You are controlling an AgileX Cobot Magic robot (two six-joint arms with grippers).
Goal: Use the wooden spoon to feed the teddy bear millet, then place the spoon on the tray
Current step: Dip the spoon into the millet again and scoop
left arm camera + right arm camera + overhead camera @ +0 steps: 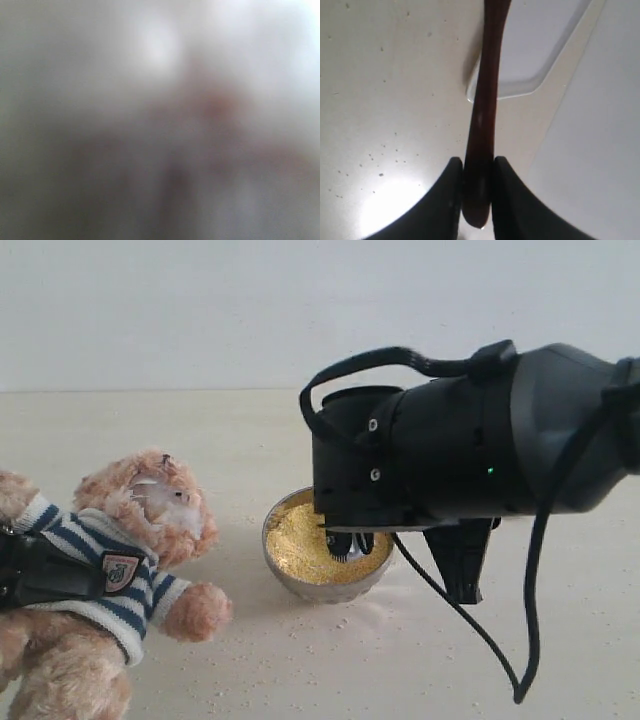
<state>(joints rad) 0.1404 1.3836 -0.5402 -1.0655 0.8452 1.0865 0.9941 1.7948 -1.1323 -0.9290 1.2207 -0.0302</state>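
The teddy bear (150, 510) leans back at the left of the exterior view, with my left gripper (35, 575) a black shape clamped across its striped shirt. The left wrist view is only a grey blur. Millet (298, 538) fills the metal bowl (320, 590) in the middle. My right gripper (477, 167) is shut on the handle of the wooden spoon (487, 90); the spoon's bowl end runs out of that view. In the exterior view the right gripper (347, 543) hangs to the right of the millet. The white tray (540, 45) lies beyond the spoon.
Stray millet grains (300, 640) dot the pale table around the metal bowl and in front of the bear. The bulky right arm (470, 450) and its looping black cable (530, 620) fill the right half of the exterior view.
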